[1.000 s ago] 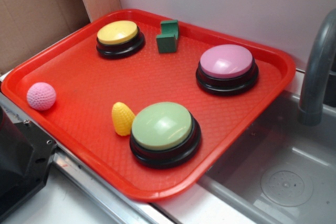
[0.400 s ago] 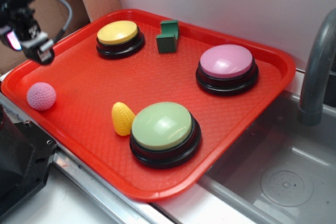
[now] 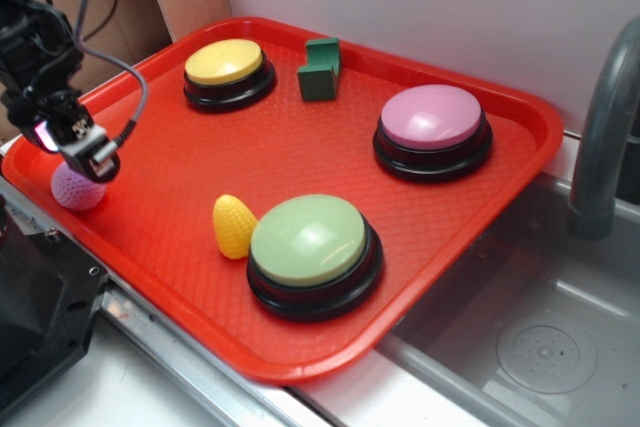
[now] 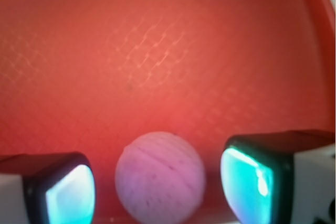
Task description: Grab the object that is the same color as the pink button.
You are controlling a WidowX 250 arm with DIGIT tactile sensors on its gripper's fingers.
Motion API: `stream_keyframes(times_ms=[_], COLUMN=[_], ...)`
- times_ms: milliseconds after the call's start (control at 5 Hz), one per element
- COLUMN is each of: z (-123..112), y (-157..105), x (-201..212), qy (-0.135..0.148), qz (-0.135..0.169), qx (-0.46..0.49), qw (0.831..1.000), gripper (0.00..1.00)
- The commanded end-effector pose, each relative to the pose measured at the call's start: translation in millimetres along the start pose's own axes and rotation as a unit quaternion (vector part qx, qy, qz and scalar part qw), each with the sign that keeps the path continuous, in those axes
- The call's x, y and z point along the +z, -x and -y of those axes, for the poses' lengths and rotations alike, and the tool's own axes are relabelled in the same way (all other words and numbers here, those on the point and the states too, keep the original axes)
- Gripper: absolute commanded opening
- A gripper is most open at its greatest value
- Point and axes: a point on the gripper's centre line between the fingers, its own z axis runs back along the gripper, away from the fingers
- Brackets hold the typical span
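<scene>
The small pink ball (image 3: 72,189) lies near the left edge of the red tray (image 3: 300,147), partly hidden by my gripper (image 3: 78,162) hanging just over it. In the wrist view the pink ball (image 4: 159,177) sits between the two fingertips (image 4: 70,195), with a gap on each side, so the gripper (image 4: 157,187) stands open around it without touching. The pink button (image 3: 432,130), a large domed one on a black base, stands at the tray's far right.
A yellow button (image 3: 228,71) and a green block (image 3: 320,69) stand at the tray's back. A green button (image 3: 314,253) and a yellow corn toy (image 3: 234,226) sit near the front. A sink (image 3: 540,337) with a grey faucet (image 3: 606,127) lies right.
My gripper came into view from the upper left and dropped down over the pink ball, now straddling it. The ball and the other things have stayed put.
</scene>
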Motion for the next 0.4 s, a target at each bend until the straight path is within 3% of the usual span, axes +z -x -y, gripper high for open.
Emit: stream_keyframes(times_ms=[0, 200], z=[-2.4, 5.9], y=[4.5, -2.7], x=[-23.1, -6.2], qy=[-0.054, -0.047], qz=[-0.064, -0.051], qx=[-0.008, -0.027], qw=[0.996, 0.997], gripper=[0.00, 0.00])
